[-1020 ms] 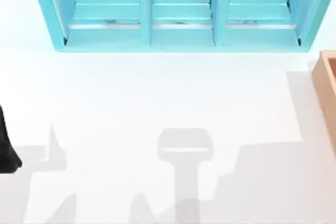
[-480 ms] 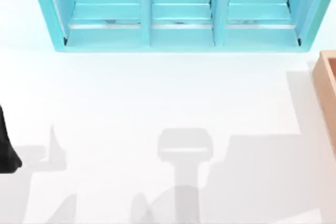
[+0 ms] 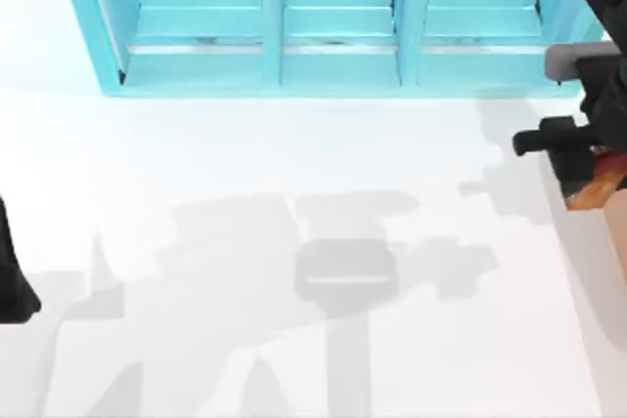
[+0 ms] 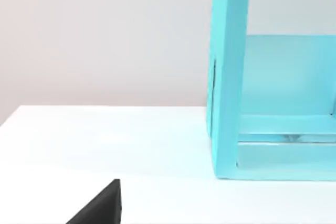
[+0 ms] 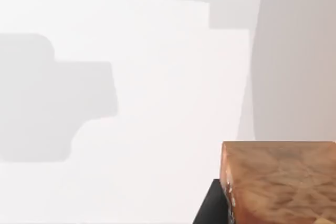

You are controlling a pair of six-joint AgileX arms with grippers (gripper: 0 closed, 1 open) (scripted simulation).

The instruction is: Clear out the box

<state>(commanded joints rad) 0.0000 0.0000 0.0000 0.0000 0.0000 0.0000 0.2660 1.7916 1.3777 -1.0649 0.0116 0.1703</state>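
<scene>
My right gripper (image 3: 586, 181) hangs at the table's right edge, just in front of the shelf's right end, shut on a reddish-brown, wood-grained block (image 3: 595, 190). In the right wrist view the block (image 5: 278, 182) is held above the white table with a black finger (image 5: 210, 209) beside it. Part of the box shows at the right edge. My left arm (image 3: 12, 281) is parked at the left edge; one of its dark fingertips (image 4: 100, 208) shows in the left wrist view.
A large turquoise three-bay shelf unit (image 3: 333, 66) stands along the back of the white table (image 3: 294, 163); its end wall (image 4: 228, 77) shows in the left wrist view. Grey arm shadows lie across the table's middle and front.
My right arm has come into view at the right edge with the brown block in its gripper, where more of the box edge showed before. Shadows have spread over the table's middle. The left arm has stayed still.
</scene>
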